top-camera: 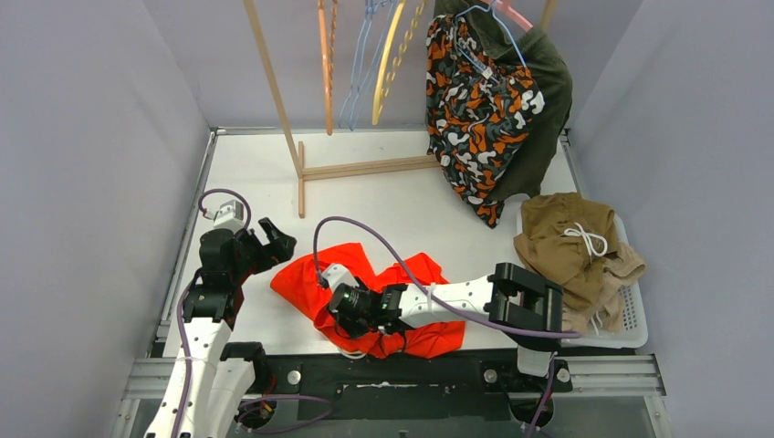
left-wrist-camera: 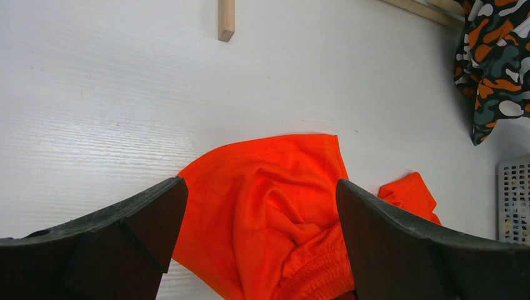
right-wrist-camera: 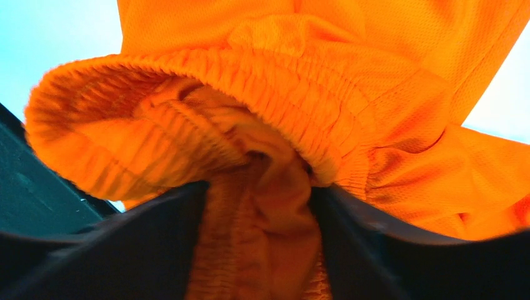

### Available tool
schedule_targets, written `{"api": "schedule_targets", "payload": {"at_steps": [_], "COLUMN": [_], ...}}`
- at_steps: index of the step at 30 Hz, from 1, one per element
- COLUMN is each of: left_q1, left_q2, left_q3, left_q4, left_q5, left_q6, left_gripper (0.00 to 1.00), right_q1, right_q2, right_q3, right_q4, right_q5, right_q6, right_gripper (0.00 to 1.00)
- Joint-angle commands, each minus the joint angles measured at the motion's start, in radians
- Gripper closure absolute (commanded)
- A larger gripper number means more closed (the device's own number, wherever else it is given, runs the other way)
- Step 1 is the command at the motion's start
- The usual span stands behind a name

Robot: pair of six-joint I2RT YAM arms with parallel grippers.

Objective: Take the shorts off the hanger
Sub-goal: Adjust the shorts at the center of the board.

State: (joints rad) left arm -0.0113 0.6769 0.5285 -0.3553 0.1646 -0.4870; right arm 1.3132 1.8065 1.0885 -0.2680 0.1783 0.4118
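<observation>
Your right gripper (right-wrist-camera: 259,195) is closing on the orange shorts' (top-camera: 406,278) bunched waistband at the table's (top-camera: 383,196) near edge. A slack pull could spill them over. The left gripper (left-wrist-camera: 259,187) gapes wide, empty. The camouflage shorts (top-camera: 475,109) hang unremoved.

Left arm (top-camera: 208,315), at left end of base plate (top-camera: 429,370): white lower links, black joint housings, small white camera block at wrist, purple cable looping over it. Right arm (top-camera: 456,297), at right end of base plate: white forearm, boxy black elbow, purple cable running along. Base plate black, two round silver bolts. Left gripper (left-wrist-camera: 261,200): fingers (left-wrist-camera: 125,231) matte black, wedge-shaped
</observation>
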Motion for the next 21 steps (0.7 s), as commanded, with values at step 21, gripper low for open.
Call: {"api": "schedule_targets", "payload": {"at_steps": [21], "left_q1": [0.007], "left_q2": [-0.01], "left_q3": [0.011], "left_q4": [0.047], "left_q5": [0.0], "left_q6": [0.01], "left_gripper": [0.1], "right_q1": [-0.055], "right_q2": [-0.57], "right_q3": [-0.171], "right_q4": [0.015], "right_q5": [0.59], "right_q6": [0.216], "right_gripper": [1.0]}}
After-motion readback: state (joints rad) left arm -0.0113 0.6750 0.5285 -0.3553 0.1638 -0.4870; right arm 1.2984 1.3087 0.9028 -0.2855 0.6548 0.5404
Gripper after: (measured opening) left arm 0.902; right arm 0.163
